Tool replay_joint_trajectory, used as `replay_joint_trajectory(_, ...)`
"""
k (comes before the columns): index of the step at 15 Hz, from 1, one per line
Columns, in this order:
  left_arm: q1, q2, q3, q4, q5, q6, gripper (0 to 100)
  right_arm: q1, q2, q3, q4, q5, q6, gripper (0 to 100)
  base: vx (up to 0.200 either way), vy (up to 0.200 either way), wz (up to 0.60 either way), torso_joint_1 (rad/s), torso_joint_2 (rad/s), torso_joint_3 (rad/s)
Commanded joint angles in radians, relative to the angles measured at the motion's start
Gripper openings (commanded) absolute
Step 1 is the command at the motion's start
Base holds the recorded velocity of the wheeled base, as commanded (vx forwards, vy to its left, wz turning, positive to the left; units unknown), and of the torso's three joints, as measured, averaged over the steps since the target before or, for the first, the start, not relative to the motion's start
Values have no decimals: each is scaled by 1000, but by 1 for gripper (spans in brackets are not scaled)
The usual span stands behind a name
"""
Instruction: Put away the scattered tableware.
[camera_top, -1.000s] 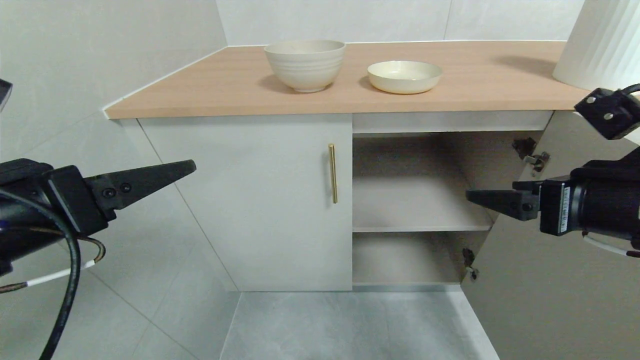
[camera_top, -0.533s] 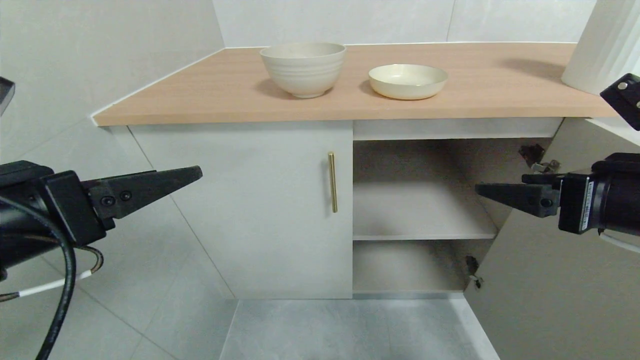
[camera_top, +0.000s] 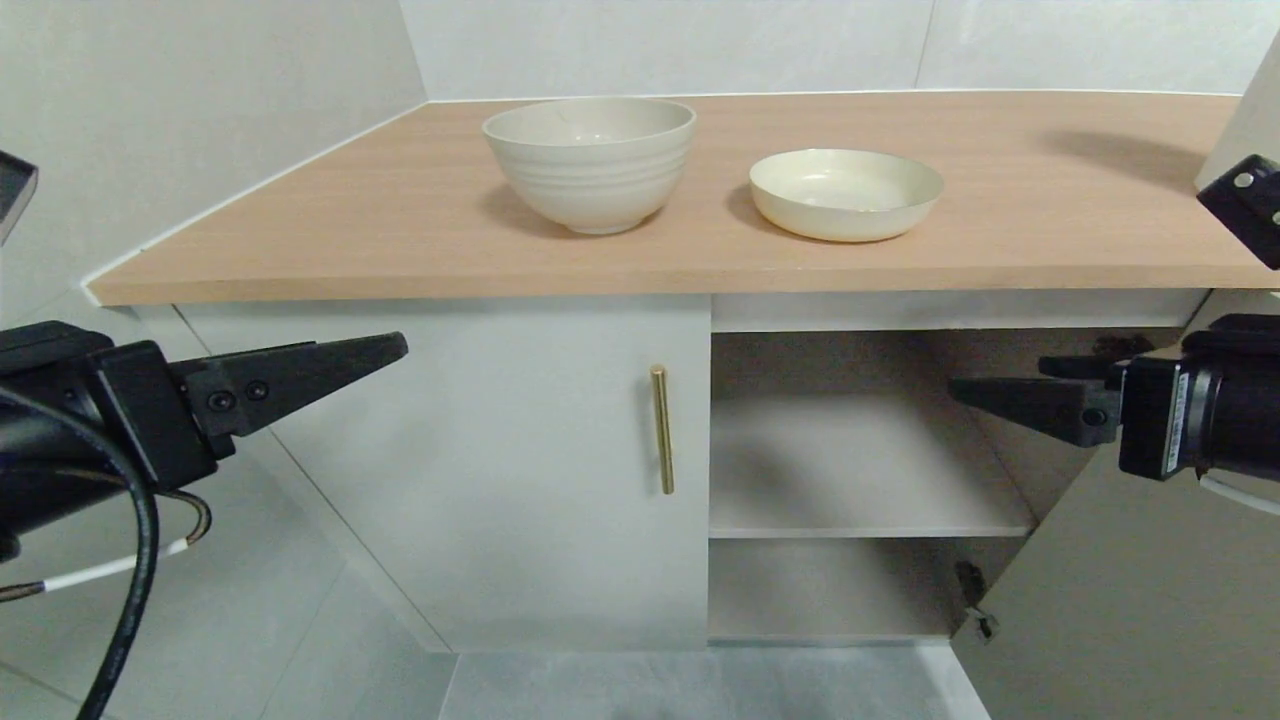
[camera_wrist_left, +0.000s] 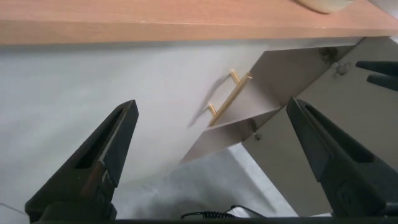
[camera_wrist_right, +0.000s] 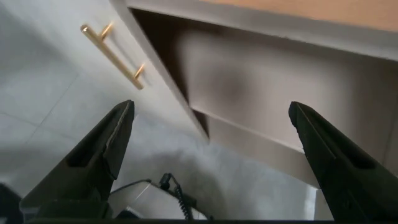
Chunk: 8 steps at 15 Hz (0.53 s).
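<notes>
**On the desk, two dishes waiting; both grippers empty**

On the wooden desk (camera_top: 350, 240) stand the task's things: a deep ribbed bowl (camera_top: 590, 165) towards the left and a shallow dish (camera_top: 846, 193) just to its right, apart and both upright. Below them the cupboard's left door (camera_top: 450, 470) is closed, with a brass handle (camera_top: 661, 428); the right door (camera_top: 1100, 600) is swung open, baring a middle shelf (camera_top: 850, 470) and a lower compartment under it.

My left gripper (camera_top: 395, 348) hangs in front of the closed door, below the desk edge; its wrist view shows the fingers spread wide with nothing between them. My right gripper (camera_top: 960, 390) hovers at the mouth of the open compartment, likewise spread and empty.

I judge both pieces stiff, smooth-glazed and breakable, so likely slippery under hard fingers. The bowl looks the heavier; I would pinch its rim, one finger inside and one outside, at the near wall. The dish has a low flared wall, so only a rim pinch seems workable; I would keep it level, since a tilt could let it slide out. Neither piece has been lifted yet.
</notes>
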<state>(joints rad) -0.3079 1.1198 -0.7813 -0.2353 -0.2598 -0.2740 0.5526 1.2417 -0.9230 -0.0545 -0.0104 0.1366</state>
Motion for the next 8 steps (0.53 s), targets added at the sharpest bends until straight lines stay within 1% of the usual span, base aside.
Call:
replay_joint_trajectory(1, 0, 2, -3, 1, 1, -1, 100, 26, -24, 3, 15, 1, 0, 100, 0, 0, 0, 0, 0, 0)
replay_joint_trajectory(5, 0, 5, -3, 1, 1, -2, 100, 69, -96, 29, 13, 24, -8, 100, 0, 0, 0, 0, 0, 0)
replay_joint_trajectory(8, 0, 6, -3, 1, 1, -2, 100, 69, -99, 42, 5, 27, -38, 100, 0, 0, 0, 0, 0, 0)
